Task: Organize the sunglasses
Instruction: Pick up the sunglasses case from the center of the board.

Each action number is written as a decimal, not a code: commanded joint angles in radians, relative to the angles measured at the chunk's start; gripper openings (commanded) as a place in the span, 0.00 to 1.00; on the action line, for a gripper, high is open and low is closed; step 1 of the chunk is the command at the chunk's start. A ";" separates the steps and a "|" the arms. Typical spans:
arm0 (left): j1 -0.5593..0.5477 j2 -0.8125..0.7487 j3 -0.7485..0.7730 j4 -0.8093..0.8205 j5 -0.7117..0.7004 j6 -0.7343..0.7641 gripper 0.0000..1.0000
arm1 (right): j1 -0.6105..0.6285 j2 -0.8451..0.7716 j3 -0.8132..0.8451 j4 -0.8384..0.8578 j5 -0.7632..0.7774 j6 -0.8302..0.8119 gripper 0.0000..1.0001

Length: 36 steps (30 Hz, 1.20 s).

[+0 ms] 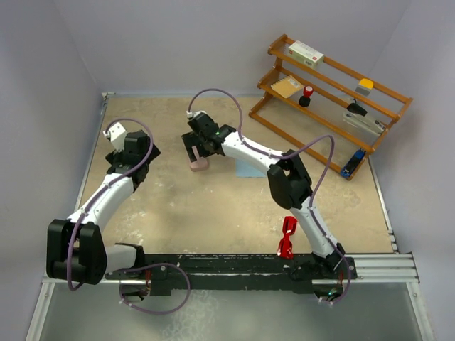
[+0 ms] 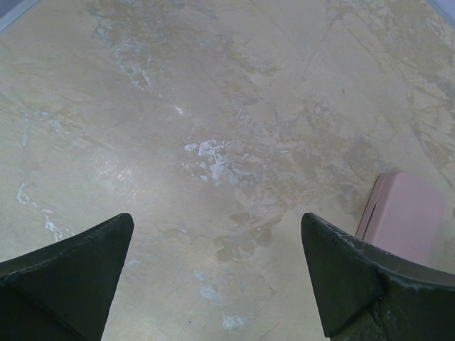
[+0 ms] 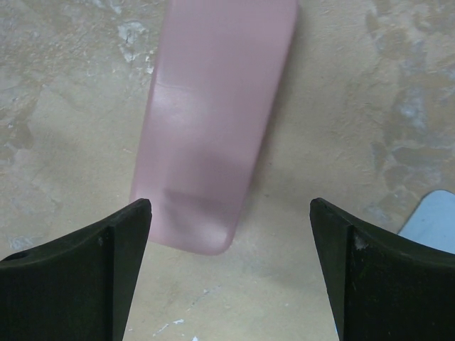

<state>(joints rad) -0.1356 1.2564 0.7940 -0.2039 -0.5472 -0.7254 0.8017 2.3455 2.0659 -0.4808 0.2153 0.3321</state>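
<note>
The pink case (image 1: 198,164) lies shut near the far middle of the table (image 1: 178,213), and everything else is easiest placed from it. The right gripper (image 3: 231,206) hangs directly above its near end, fingers spread wide and holding nothing. To my eye it is lined up to take the case or open it, since the glasses need somewhere to go. A light blue cloth (image 1: 249,169) lies just to the right of the case, half hidden under the right arm.

The left gripper (image 2: 217,220) hovers to the left of the case over bare tabletop, also wide and empty. It looks parked close enough to help steady the case.

The sunglasses (image 1: 287,238), small and bright red, sit well apart from the case, toward the near right edge beside the right arm's lower link.

Beyond the case to the right stands a wooden rack (image 1: 334,99). The white box (image 1: 306,52) on it carries printing, but it is too small to read.
</note>
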 commanded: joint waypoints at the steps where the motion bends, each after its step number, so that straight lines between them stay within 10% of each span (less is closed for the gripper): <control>1: 0.004 -0.021 -0.013 0.033 0.030 -0.016 1.00 | 0.016 0.016 0.064 0.018 -0.008 0.011 0.95; 25: 0.004 -0.020 -0.017 0.037 0.031 0.000 0.99 | 0.026 0.161 0.179 0.030 0.003 0.015 0.99; 36: 0.004 -0.009 -0.010 0.037 0.025 0.001 0.99 | 0.032 0.067 0.010 0.072 -0.007 0.027 0.58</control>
<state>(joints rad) -0.1356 1.2491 0.7704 -0.1967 -0.5198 -0.7227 0.8265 2.4863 2.1342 -0.4088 0.2184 0.3473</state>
